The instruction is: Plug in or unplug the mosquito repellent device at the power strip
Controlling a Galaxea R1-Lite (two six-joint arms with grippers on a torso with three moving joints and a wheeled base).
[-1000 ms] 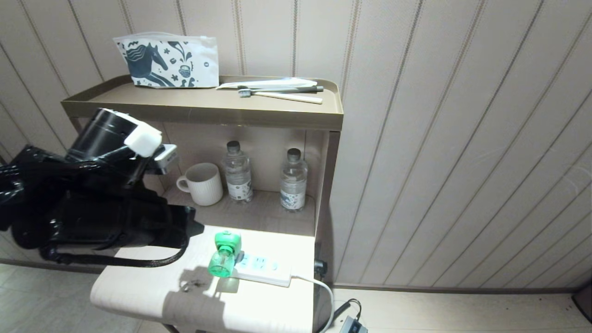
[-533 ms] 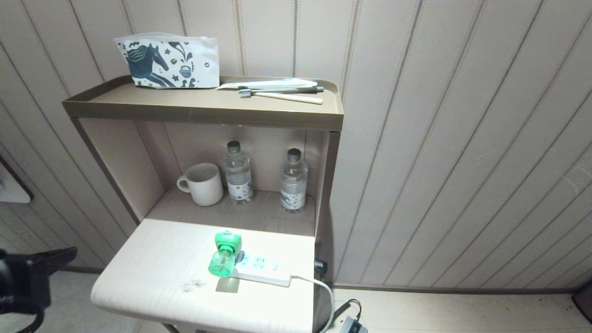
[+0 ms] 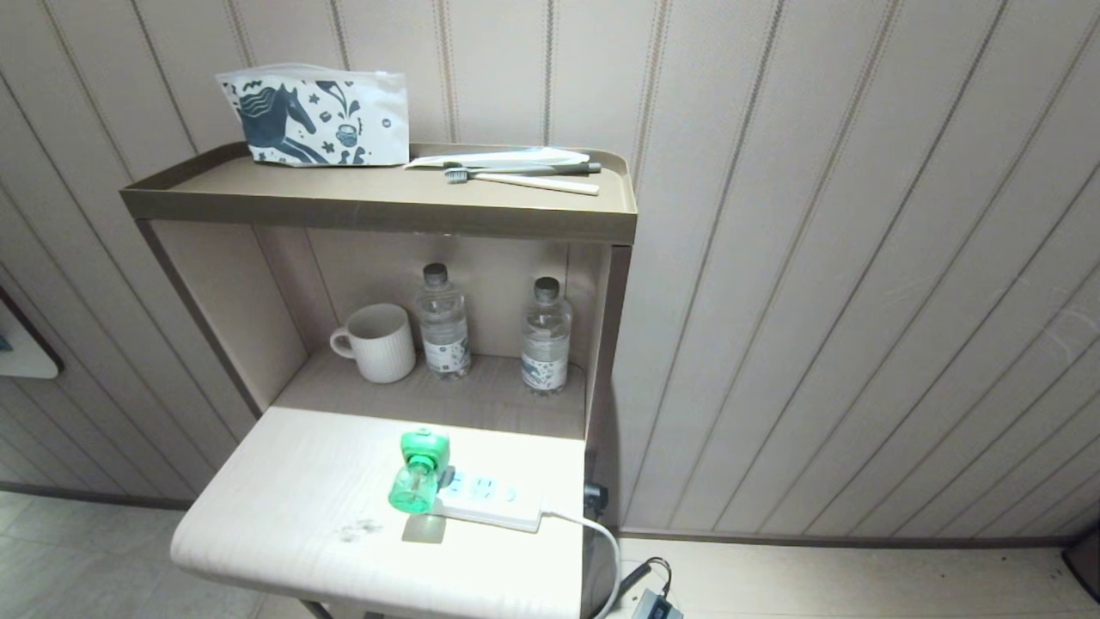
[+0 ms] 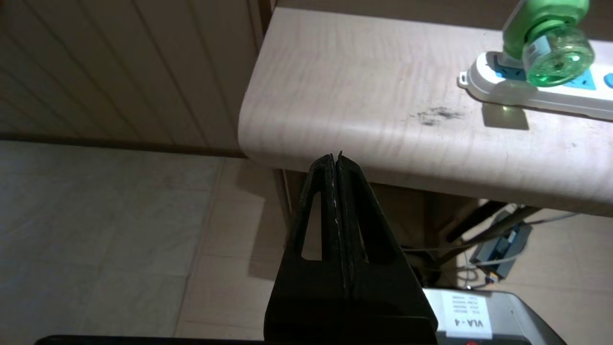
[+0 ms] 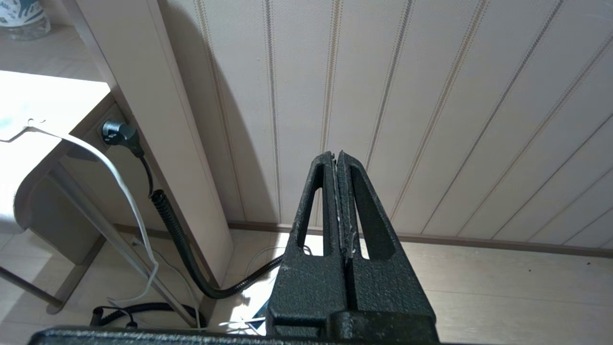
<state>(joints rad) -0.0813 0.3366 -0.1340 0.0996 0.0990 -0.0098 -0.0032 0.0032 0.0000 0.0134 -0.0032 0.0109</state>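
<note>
Green translucent mosquito repellent device (image 3: 418,471) sits plugged into the flat white power strip (image 3: 490,501) on the pale wooden tabletop (image 3: 284,516); left end effector (image 4: 336,158) hangs low beside it, pinched closed, empty; right end effector (image 5: 336,155) likewise closed.

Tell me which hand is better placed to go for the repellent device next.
Left, probably. The left hand, shut and empty, sits low off the table's front edge, with the mosquito repellent device on the power strip in its view. The right hand, also shut, faces the wall beside the table.
</note>
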